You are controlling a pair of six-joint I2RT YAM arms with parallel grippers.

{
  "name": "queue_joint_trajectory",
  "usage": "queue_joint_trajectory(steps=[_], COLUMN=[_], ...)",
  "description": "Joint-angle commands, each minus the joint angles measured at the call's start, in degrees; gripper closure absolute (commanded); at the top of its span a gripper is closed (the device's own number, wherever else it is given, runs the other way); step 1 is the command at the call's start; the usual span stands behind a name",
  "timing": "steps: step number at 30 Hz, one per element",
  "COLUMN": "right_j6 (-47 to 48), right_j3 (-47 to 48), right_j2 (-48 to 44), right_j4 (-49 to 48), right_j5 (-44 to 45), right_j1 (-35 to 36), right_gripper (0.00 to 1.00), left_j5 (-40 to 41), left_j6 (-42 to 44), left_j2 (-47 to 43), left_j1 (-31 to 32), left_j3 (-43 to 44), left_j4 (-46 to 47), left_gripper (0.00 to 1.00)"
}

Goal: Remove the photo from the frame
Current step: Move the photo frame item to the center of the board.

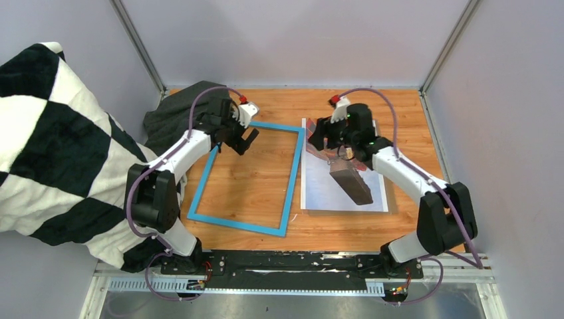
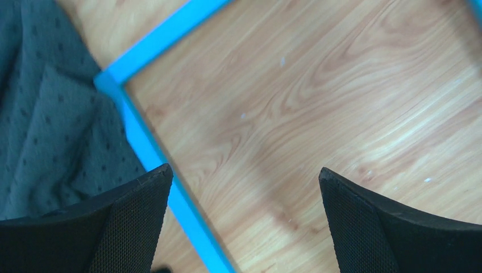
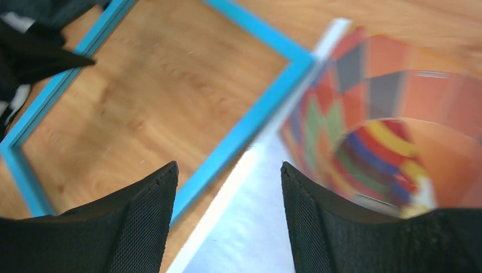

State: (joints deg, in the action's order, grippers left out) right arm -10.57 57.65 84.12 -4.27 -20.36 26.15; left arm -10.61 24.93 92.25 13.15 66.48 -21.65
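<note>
The blue frame [image 1: 246,179] lies flat on the wooden table, and bare wood shows through its opening. To its right the photo [image 1: 319,189] lies face up, its balloon colours [image 3: 364,85] partly hidden under my right arm. My right gripper [image 1: 330,143] hovers over the photo's far left part, open, with nothing between its fingers [image 3: 227,170]. Beside it runs the frame's right side [image 3: 250,119]. My left gripper [image 1: 247,139] stands wide open and empty [image 2: 244,173] above the frame's far left corner [image 2: 111,79].
A dark grey dotted cloth [image 1: 169,116] lies bunched at the table's far left, touching the frame's corner [image 2: 51,131]. A black-and-white chequered fabric [image 1: 53,133] hangs at the left. Grey walls close the table on three sides.
</note>
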Motion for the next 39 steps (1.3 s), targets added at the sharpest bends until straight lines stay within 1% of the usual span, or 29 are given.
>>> queue_joint_trajectory(steps=[1, 5, 8, 10, 13, 15, 19, 24, 27, 31, 33, 35, 39], right_j6=[4.4, 8.3, 7.8, 6.6, 5.4, 5.4, 6.2, 6.5, 6.2, 4.9, 5.2, 5.9, 6.7], right_j3=[3.4, 0.9, -2.0, -3.1, -2.3, -1.1, 0.2, -0.6, -0.7, -1.4, -1.6, -1.5, -1.1], right_j2=[-3.8, -6.3, -6.0, -4.1, 1.7, 5.4, 10.4, 11.6, 11.0, 10.5, 11.0, 11.6, 13.0], right_j4=[11.1, 14.7, 15.7, 15.9, 17.1, 18.8, 20.5, 19.9, 19.4, 17.8, 17.4, 17.6, 18.6], right_j5=[1.2, 0.3, -2.3, -5.9, -10.1, -12.6, -14.9, -13.6, -13.6, -18.5, -19.7, -18.9, -13.9], right_j1=[-9.3, -17.5, -22.7, -25.4, -31.1, -32.9, -33.6, -33.6, -33.6, -33.2, -32.2, -31.1, -30.4], right_gripper=[0.32, 0.32, 0.33, 0.34, 0.36, 0.38, 0.40, 0.40, 0.40, 0.41, 0.41, 0.41, 0.40], left_j5=[1.4, 2.9, 4.4, 5.4, 7.0, 8.4, 10.5, 13.9, 15.9, 17.4, 17.4, 17.5, 18.1], left_j6=[0.8, 0.7, 0.4, 0.1, -0.3, -0.2, -0.8, -2.4, -1.7, -1.2, -1.2, -1.3, -1.3], left_j2=[2.9, 9.9, 14.8, 17.8, 21.5, 23.4, 26.2, 29.2, 30.4, 31.1, 31.2, 31.5, 32.2], left_j1=[7.0, 14.0, 18.4, 20.9, 23.8, 25.2, 27.0, 27.8, 27.8, 27.8, 27.8, 27.8, 27.8], left_j3=[5.4, 13.3, 19.0, 22.5, 26.9, 29.0, 31.9, 35.8, 35.9, 34.6, 33.9, 33.6, 33.5], left_j4=[-1.7, -4.1, -4.9, -5.7, -6.5, -6.8, -7.1, -8.5, -8.5, -8.2, -7.6, -7.3, -7.3], left_gripper=[0.00, 0.00, 0.00, 0.00, 0.00, 0.00, 0.00, 0.00, 0.00, 0.00, 0.00, 0.00, 0.00])
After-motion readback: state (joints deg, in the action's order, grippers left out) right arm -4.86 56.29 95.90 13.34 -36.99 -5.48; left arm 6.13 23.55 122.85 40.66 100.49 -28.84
